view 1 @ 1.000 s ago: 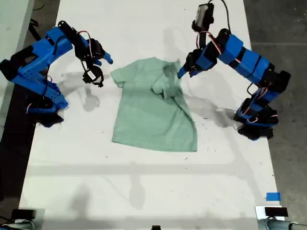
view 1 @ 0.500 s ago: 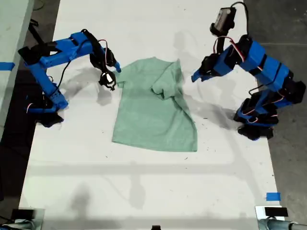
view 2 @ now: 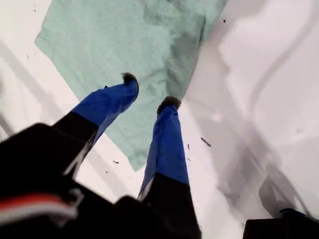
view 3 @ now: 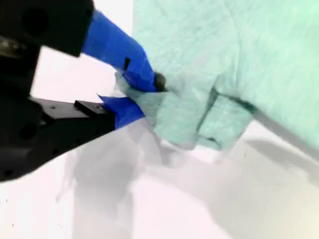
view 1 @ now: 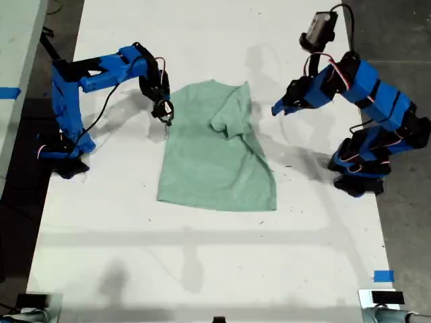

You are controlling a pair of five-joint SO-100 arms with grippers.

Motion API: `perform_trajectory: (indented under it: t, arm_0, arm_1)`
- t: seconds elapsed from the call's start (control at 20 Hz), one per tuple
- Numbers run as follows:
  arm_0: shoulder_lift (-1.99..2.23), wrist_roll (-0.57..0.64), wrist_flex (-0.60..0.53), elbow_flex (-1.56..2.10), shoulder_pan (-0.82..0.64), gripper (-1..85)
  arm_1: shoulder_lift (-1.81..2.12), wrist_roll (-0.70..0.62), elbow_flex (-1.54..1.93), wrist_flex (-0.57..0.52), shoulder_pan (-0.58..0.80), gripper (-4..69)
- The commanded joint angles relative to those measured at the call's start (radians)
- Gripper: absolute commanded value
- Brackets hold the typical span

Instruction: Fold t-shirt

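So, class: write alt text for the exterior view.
A pale green t-shirt lies partly folded on a white table between two blue arms. My second end effector pinches a sleeve; my first end effector hovers open beside the shirt.

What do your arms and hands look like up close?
My first arm and second arm are bright blue plastic segments joined by black motors, with thin red and white wires looping along them. My first hand has two tapering blue fingers with dark tips; my second hand looks alike.
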Motion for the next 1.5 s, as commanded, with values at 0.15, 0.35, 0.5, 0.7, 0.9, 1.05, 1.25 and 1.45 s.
perform_trajectory:
  t: [0.15, 0.35, 0.5, 0.7, 0.9, 1.05, 1.25, 1.45]
  arm_0:
    - [0.176, 0.048, 0.126, -0.072, -0.1, 0.0]
    - [0.327, 0.086, 0.206, -0.156, -0.158, -0.1]
    - [0.314, 0.072, 0.173, -0.21, -0.043, -0.1]
    - [0.147, -0.008, 0.115, -0.397, 0.123, -0.1]
    - [-0.067, -0.057, 0.044, -0.635, 0.209, -0.1]
    - [-0.147, -0.095, -0.086, -0.637, 0.229, -0.1]
    - [-0.235, -0.095, -0.19, -0.641, 0.212, 13.8]
    - [-0.137, 0.011, -0.091, -0.638, 0.25, 26.5]
  arm_1:
    - [0.123, 0.021, 0.054, -0.044, -0.008, 12.8]
    - [0.178, 0.037, 0.107, -0.055, -0.009, 12.7]
    - [0.21, 0.051, 0.144, -0.058, -0.012, 12.7]
    - [0.242, 0.067, 0.169, -0.058, -0.025, 12.9]
    - [0.256, 0.092, 0.198, -0.063, -0.044, 12.8]
    - [0.284, 0.117, 0.244, -0.083, -0.064, 12.8]
    - [0.304, 0.158, 0.307, -0.123, -0.101, 12.8]
    - [0.321, 0.181, 0.367, -0.156, -0.123, 13.1]
